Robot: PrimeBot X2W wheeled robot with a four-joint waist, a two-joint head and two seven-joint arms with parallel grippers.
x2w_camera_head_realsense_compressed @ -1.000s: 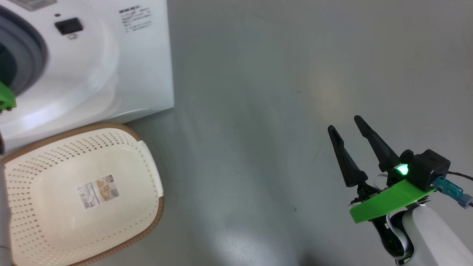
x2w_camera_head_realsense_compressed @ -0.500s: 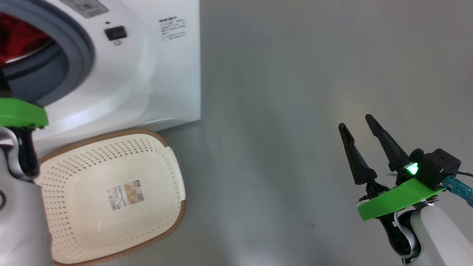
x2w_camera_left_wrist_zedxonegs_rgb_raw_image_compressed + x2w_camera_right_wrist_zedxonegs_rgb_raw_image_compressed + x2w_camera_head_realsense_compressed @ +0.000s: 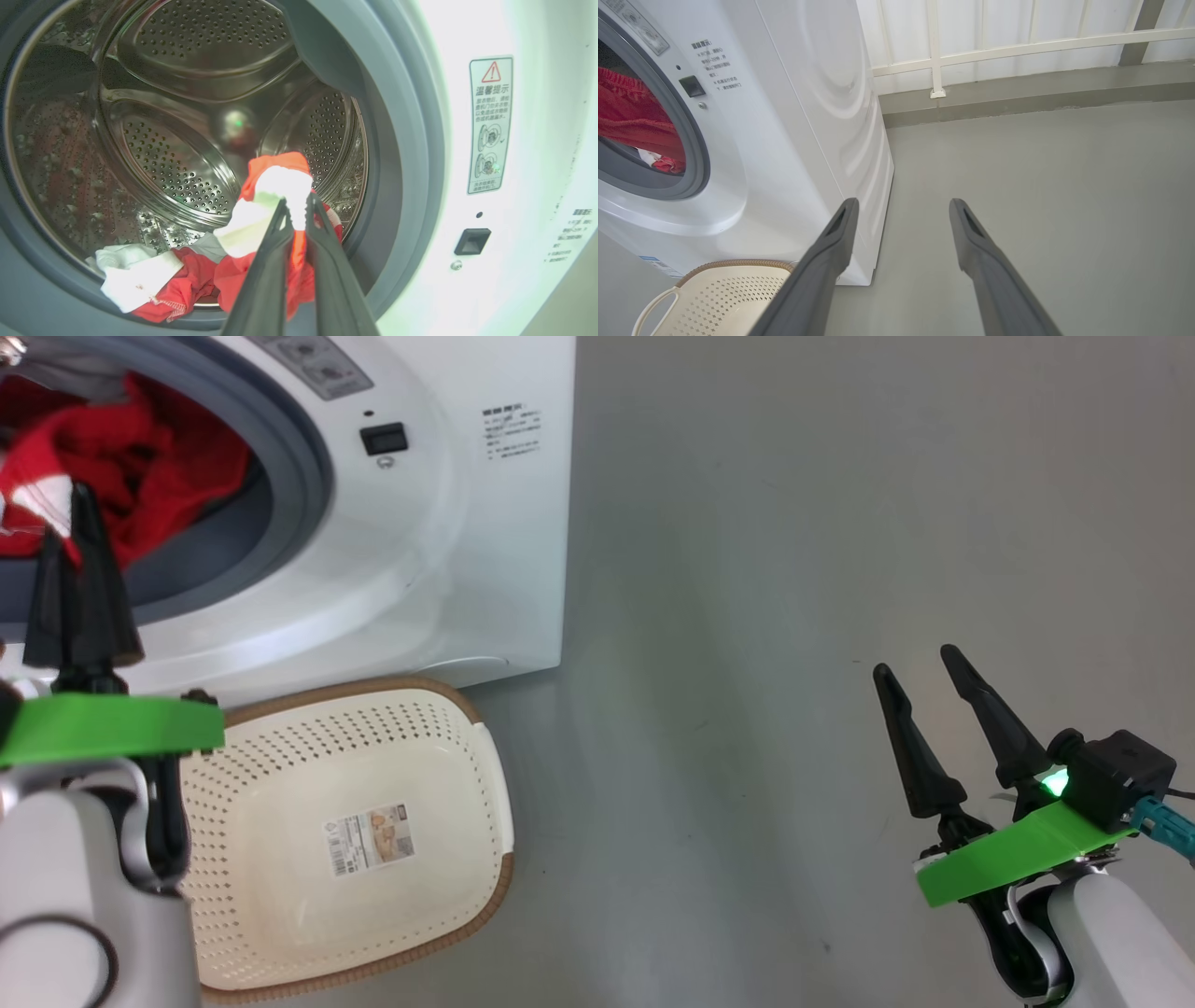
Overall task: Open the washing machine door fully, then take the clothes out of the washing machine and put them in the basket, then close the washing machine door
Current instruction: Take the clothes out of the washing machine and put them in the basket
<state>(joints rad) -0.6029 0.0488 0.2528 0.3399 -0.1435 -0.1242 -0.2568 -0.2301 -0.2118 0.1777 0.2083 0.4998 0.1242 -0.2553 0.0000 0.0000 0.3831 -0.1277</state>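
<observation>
Red clothes (image 3: 140,467) are seen in the mouth of the washing machine (image 3: 448,569), pinched by the nearly closed left gripper (image 3: 65,518). The basket (image 3: 493,782) is set just before the machine, and the right gripper (image 3: 917,661) is spread wide above the floor (image 3: 794,523).

Left wrist view: a red-and-white fold of the clothes is clamped before the drum (image 3: 187,46).

Right wrist view: the fingers are held wide apart, clear of the machine.
</observation>
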